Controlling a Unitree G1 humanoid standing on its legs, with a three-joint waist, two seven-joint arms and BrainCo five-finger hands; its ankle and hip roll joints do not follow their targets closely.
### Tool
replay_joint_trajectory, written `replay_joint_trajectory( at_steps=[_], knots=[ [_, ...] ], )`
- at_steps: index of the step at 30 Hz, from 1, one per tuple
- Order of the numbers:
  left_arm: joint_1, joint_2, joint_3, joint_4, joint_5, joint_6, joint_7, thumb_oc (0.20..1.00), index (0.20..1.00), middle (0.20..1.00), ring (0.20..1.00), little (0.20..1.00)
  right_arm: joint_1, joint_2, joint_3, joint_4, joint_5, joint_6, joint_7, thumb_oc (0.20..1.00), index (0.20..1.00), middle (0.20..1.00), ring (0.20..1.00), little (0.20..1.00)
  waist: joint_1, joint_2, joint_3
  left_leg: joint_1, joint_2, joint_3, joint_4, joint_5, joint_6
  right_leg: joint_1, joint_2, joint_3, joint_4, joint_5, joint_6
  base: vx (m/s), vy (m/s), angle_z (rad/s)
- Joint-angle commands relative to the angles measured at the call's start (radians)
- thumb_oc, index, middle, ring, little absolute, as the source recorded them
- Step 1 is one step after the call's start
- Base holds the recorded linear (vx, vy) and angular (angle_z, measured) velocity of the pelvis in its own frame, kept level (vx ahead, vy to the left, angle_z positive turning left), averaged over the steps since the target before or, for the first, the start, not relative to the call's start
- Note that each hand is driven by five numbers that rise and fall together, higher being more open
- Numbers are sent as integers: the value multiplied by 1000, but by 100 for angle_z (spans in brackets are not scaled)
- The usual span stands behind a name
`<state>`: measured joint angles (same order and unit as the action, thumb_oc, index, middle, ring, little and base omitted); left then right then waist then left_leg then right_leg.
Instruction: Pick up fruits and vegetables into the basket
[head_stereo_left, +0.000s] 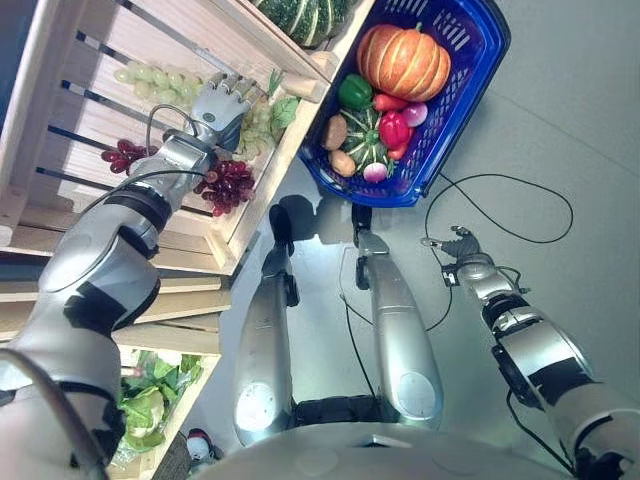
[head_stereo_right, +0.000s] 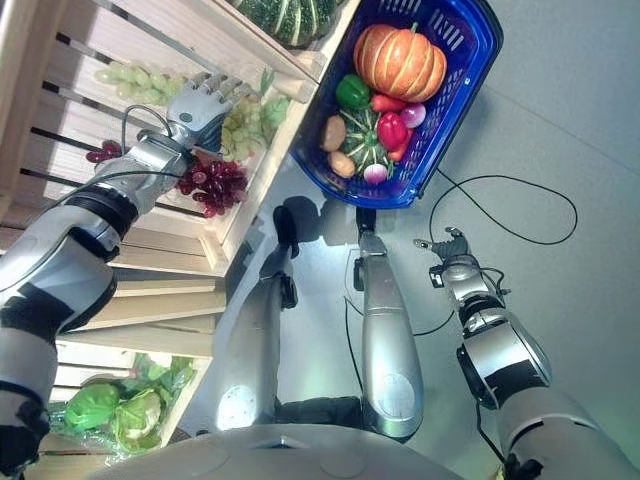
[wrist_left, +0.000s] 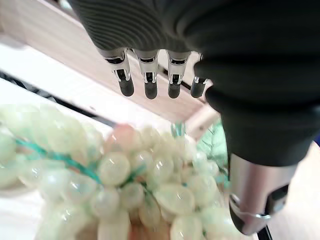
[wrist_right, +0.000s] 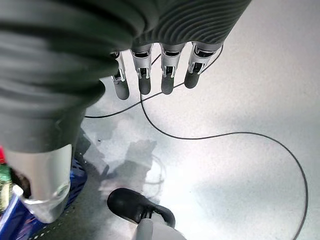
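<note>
Green grapes (wrist_left: 135, 185) lie in the wooden crate (head_stereo_left: 100, 60), directly under the left hand (head_stereo_left: 222, 103), not yet gripped.

Left hand hovers with fingers (wrist_left: 150, 82) straight and released, holding nothing. Red grapes (head_stereo_left: 228, 185) sit just beside the wrist at 6 o'clock of the green bunch. The blue basket (head_stereo_left: 480, 60), at 3 o'clock of the crate on the floor, already holds a pumpkin (head_stereo_left: 405, 60), peppers and more. Right hand (head_stereo_left: 462, 245) hangs relaxed and empty over the floor. Risk: a loose bunch could slip through a shallow grasp, or the wrist could drag the red grapes.
</note>
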<state>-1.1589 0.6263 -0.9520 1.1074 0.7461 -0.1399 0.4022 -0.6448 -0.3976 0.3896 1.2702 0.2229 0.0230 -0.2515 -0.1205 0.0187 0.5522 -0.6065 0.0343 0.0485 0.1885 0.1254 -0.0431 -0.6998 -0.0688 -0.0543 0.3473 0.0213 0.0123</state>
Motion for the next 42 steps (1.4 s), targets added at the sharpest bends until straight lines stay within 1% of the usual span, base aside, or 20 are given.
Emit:
replay_joint_trajectory(
  at_steps=[1,4,6,7,10,12,13,20,24,30,37,40,42],
  knots=[
    [-12,-8,52,72,8,53,-5,1000,1000,1000,1000,1000,43,-34,27,-21,-8,9,-7,1000,1000,1000,1000,1000,9,-34,-32,-45,2,8,142,-116,-20,9,34,-14,39,-35,53,1,17,-4],
    [0,-12,63,96,14,66,11,1000,1000,1000,1000,1000,40,-33,30,-25,-7,11,-9,1000,1000,1000,1000,1000,9,-38,-32,-60,2,4,149,-115,-21,-3,39,-11,46,-36,51,2,5,-1],
    [8,-11,75,110,17,75,42,1000,1000,1000,1000,1000,38,-33,33,-29,-6,10,-7,1000,1000,1000,1000,1000,10,-41,-32,-72,2,0,152,-113,-21,-13,42,-8,50,-36,50,1,3,-4],
    [11,-12,83,121,29,89,74,1000,1000,1000,1000,1000,38,-33,37,-34,-3,9,-9,1000,1000,1000,1000,1000,10,-43,-32,-83,2,-1,153,-111,-21,-24,44,-8,54,-35,50,-3,-2,-4],
    [12,-16,89,142,35,107,118,1000,1000,1000,1000,1000,35,-32,43,-36,5,3,-13,1000,1000,1000,1000,1000,10,-45,-32,-97,3,-3,156,-110,-21,-39,46,-7,56,-34,50,0,0,0],
    [14,-16,92,150,40,117,130,1000,1000,1000,1000,1000,35,-33,45,-37,8,-2,-12,1000,1000,1000,1000,1000,11,-47,-32,-105,2,-5,160,-110,-21,-46,47,-7,59,-33,50,0,0,0],
    [17,-18,97,158,45,136,152,1000,1000,1000,1000,1000,33,-30,47,-43,9,-3,-15,1000,1000,1000,1000,1000,11,-48,-32,-111,2,-9,161,-110,-22,-53,48,-5,60,-33,51,0,0,0],
    [37,-35,117,187,74,184,189,1000,1000,1000,1000,1000,24,-18,51,-50,12,-1,-21,1000,1000,1000,1000,1000,16,-55,-32,-123,1,-19,156,-107,-24,-64,51,-5,58,-30,52,0,0,0],
    [55,-39,130,209,95,199,235,1000,1000,1000,1000,1000,18,-15,55,-45,16,-5,-26,1000,1000,1000,1000,1000,20,-58,-32,-130,4,-20,155,-103,-27,-70,50,-8,56,-28,53,0,0,0],
    [64,-35,136,227,102,233,259,1000,1000,1000,1000,1000,8,-24,57,-39,23,-6,-22,1000,1000,1000,1000,1000,23,-60,-32,-148,5,-28,160,-101,-29,-85,52,-7,59,-27,52,0,0,0],
    [65,-35,134,239,131,238,258,1000,1000,1000,1000,1000,-4,-29,62,-38,24,-9,-18,1000,1000,1000,1000,1000,25,-60,-32,-163,4,-34,160,-99,-30,-101,56,-4,62,-26,52,0,0,0],
    [65,-38,126,238,140,251,251,1000,1000,1000,1000,1000,-9,-30,63,-40,26,-9,-20,1000,1000,1000,1000,1000,25,-62,-32,-172,5,-36,166,-100,-30,-108,55,-4,65,-26,52,0,0,0],
    [64,-41,126,240,144,273,257,1000,1000,1000,1000,1000,-15,-31,66,-40,29,-7,-19,1000,1000,1000,1000,1000,25,-64,-32,-176,6,-37,167,-99,-31,-110,56,-3,63,-25,53,0,0,0]
  ],
)
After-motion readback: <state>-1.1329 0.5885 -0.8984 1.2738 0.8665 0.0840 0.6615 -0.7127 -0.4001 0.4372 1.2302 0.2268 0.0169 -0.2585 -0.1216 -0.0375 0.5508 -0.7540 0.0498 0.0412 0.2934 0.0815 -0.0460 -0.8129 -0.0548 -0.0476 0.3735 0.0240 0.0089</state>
